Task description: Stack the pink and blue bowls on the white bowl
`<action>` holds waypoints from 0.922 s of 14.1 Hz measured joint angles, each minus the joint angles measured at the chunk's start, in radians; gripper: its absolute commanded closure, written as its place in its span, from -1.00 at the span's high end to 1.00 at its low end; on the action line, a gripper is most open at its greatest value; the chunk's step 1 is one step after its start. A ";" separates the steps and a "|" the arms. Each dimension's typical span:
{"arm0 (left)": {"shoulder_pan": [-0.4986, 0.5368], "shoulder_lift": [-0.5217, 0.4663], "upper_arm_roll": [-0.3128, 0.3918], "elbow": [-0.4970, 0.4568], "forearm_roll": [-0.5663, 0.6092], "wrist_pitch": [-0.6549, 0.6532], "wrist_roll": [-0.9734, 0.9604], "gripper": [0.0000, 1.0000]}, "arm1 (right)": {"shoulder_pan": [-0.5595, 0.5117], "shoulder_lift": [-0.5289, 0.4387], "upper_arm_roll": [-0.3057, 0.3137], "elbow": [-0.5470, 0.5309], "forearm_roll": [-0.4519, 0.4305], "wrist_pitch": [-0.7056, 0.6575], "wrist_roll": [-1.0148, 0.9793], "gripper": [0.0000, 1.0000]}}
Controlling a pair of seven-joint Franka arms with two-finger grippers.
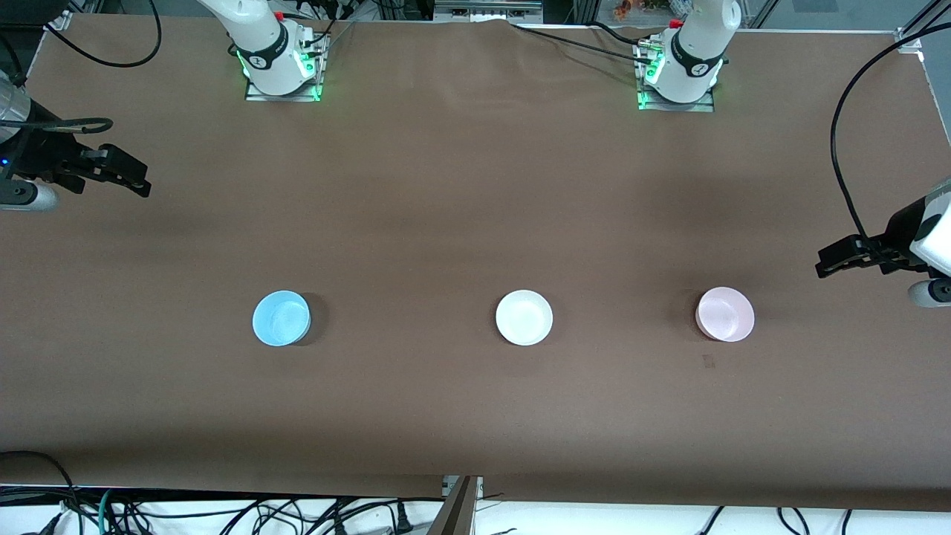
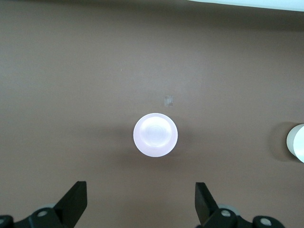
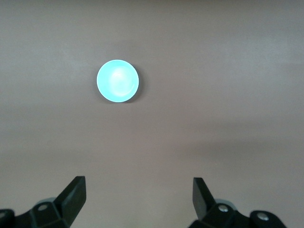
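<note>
Bowls, blue bowl (image 1: 281, 318), white bowl (image 1: 524, 317), pink bowl (image 1: 724, 313), mid-frame on desk (image 1: 475, 186), look light, stiff, slippery: pinch a rim; left pincer (image 1: 836, 261) and right pincer (image 1: 134, 177) spread, empty, at frame edges.

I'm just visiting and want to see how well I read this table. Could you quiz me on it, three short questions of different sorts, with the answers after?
1. True or false: the pink bowl already sits on the white bowl.
2. Which bowl lies toward the right arm's end of the table? A pink, B white, C blue.
3. Fill in: both hands are ____.

Key:
1. False; all three bowls stand apart on the brown table.
2. C, the blue bowl.
3. Open; the left hand and the right hand hold nothing, each up over its own end of the table.
</note>
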State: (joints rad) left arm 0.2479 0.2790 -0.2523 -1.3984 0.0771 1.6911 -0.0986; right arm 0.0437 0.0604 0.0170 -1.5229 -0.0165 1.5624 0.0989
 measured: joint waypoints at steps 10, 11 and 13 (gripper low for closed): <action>0.008 0.004 0.004 0.001 0.000 -0.006 0.001 1.00 | 0.000 0.000 0.004 0.000 0.001 0.000 0.000 0.99; 0.010 0.010 0.005 0.001 0.000 -0.006 0.001 1.00 | 0.001 0.000 0.004 0.000 0.001 0.000 0.000 0.99; 0.024 0.029 0.009 -0.001 0.000 -0.001 0.003 1.00 | 0.001 0.000 0.004 0.000 0.001 0.000 0.000 0.99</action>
State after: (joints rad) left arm 0.2721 0.3080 -0.2428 -1.3998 0.0771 1.6905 -0.0956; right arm 0.0442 0.0604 0.0212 -1.5229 -0.0152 1.5624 0.0989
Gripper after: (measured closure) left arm 0.000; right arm 0.004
